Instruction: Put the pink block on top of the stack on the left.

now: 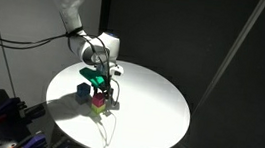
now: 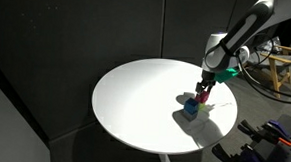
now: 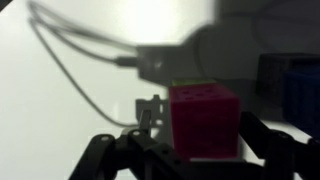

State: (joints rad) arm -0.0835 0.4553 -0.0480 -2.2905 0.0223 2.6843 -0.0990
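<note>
Gripper (image 3: 200, 150): jaws parted, straddling the pink block (image 3: 203, 118). A thin gap showed at one finger, so nothing was yet held.
Pink block: matte magenta cube, square-edged, with a faintly dimpled face. It sat directly between the fingers.
Stack (image 3: 297, 95): blue cubes, just beside the block, toward the wrist view's right edge.
Table (image 2: 134, 100): round, white, smooth.
</note>
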